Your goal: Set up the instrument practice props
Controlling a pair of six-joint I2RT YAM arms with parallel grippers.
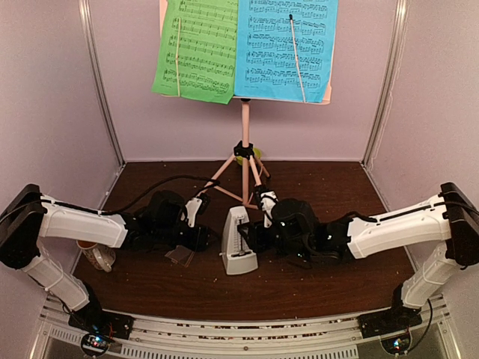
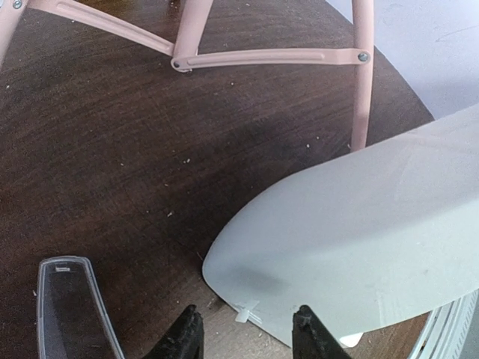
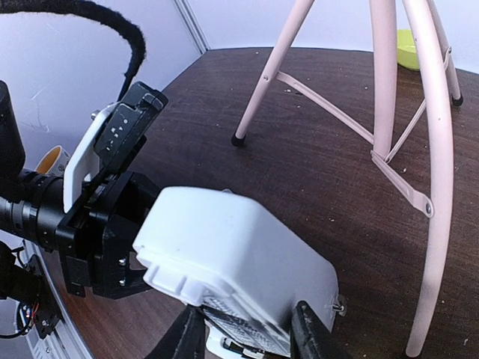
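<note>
Well, my right gripper (image 3: 248,336) has a finger on each side of the upright metronome (image 1: 239,241), but I cannot tell if it squeezes; my left gripper (image 2: 248,340), left of the metronome, is part open and holds nothing. The clear cover (image 2: 69,313) lies flat further left of the metronome, nearest my left gripper, so I think that one should fetch it. Behind the metronome stands the pink stand (image 1: 245,138) with the green sheet (image 1: 196,48) and blue sheet (image 1: 284,48) up.

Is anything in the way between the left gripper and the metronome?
Nothing visible does. The metronome sits directly ahead of the left gripper; the clear cover lies flat off to one side.
</note>
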